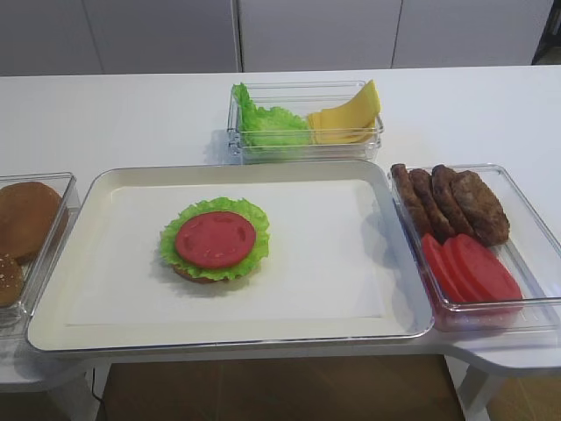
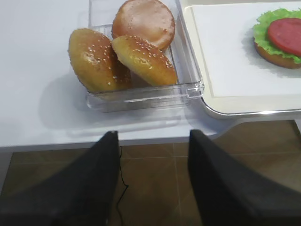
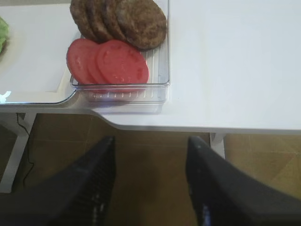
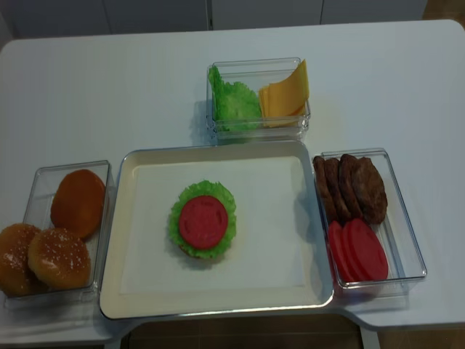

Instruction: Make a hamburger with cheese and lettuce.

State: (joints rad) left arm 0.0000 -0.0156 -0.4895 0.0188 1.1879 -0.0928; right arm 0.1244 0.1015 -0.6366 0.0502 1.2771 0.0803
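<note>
So, hamburger [image 1: 215,242] sits mid-left on tray [image 1: 351,329]: bun base, lettuce [image 1: 254,230], tomato slice on top. Spare lettuce and cheese [image 1: 346,114] share clear box behind tray. Patties [image 1: 451,203] and tomato slices in right box, buns [image 4: 62,233] in left box. Both grippers, left [image 2: 153,141] and right [image 3: 150,143], hang off table's front edge, jaws spread, holding nothing.

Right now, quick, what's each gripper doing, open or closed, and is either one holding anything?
Left gripper: open, holding nothing, hanging off the table edge below the bun container.
Right gripper: open, holding nothing, below the patty and tomato container.
</note>
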